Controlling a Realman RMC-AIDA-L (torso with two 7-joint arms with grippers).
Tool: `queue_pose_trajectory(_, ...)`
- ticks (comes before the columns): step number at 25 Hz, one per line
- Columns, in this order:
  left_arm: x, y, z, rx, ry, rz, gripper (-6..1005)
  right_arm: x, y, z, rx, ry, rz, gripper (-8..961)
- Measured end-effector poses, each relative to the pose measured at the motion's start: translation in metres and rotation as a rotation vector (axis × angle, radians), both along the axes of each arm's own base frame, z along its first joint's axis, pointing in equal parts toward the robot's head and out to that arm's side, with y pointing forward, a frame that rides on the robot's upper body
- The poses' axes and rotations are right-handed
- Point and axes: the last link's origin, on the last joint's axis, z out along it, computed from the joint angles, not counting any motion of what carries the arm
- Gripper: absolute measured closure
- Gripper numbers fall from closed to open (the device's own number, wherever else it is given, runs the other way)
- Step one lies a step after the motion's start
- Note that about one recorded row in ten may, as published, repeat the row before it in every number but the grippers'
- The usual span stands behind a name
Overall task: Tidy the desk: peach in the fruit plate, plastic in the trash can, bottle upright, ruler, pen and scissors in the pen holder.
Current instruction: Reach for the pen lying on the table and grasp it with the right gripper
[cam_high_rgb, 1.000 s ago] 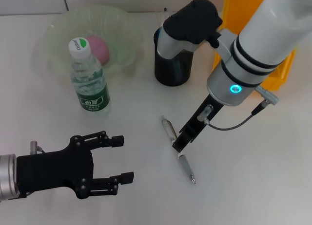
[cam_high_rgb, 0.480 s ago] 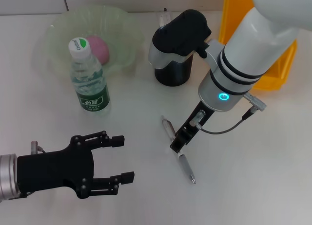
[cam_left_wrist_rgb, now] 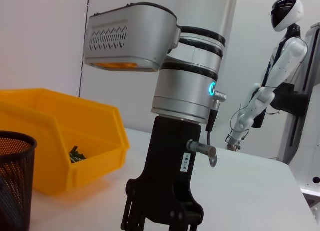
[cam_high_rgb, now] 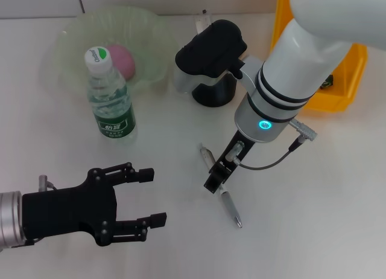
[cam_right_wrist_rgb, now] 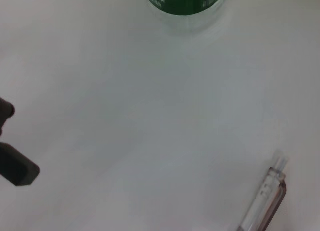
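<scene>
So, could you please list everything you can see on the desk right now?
Bottle: one, clear with green label and white cap, upright, near the left side of the desk.
Bowl: one, pale green translucent, behind the bottle.
Peach: one, pink, inside the bowl.
Pen holder: one, black mesh, mid-desk, partly hidden by the right arm.
Bin: one, yellow, far right.
Pen: one, clear and silver, lying flat near the desk's middle.
Left gripper: black, open, low at the near left, idle.
Right gripper: black, tip directly over the pen.
</scene>
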Motion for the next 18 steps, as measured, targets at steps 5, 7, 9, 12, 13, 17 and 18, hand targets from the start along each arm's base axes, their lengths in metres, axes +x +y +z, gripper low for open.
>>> queue_pose_trajectory(5,-0.0005,-0.0003,0.0001,0.001,0.0,0.003,188,-0.0001,-0.0009,-0.0014,-0.005,-0.007,0.011,436)
queue_pose_trajectory(7,-0.0005,-0.0002,0.0001,0.002,0.0,0.003,188,-0.0005,-0.0011,-0.0023,-0.005,-0.011,0.016,440)
queue_pose_trajectory(9,-0.0004,0.0001,0.0001,0.002,0.001,0.002,188,-0.0003,-0.0011,-0.0031,-0.005,-0.019,0.017,444)
queue_pose_trajectory(12,-0.0004,0.0002,0.0001,0.002,0.001,0.003,188,0.0006,-0.0004,-0.0035,-0.004,-0.028,0.015,451)
queue_pose_trajectory(13,-0.0007,0.0002,0.0,0.003,0.002,0.004,188,0.0012,0.0,-0.0036,-0.004,-0.031,0.013,453)
queue_pose_trajectory(17,-0.001,0.0001,-0.0002,0.004,0.003,0.005,188,0.002,0.0004,-0.0038,-0.003,-0.034,0.011,484)
queue_pose_trajectory(18,-0.0009,0.0001,-0.0002,0.003,0.004,0.005,188,0.002,0.0004,-0.004,-0.003,-0.033,0.011,509)
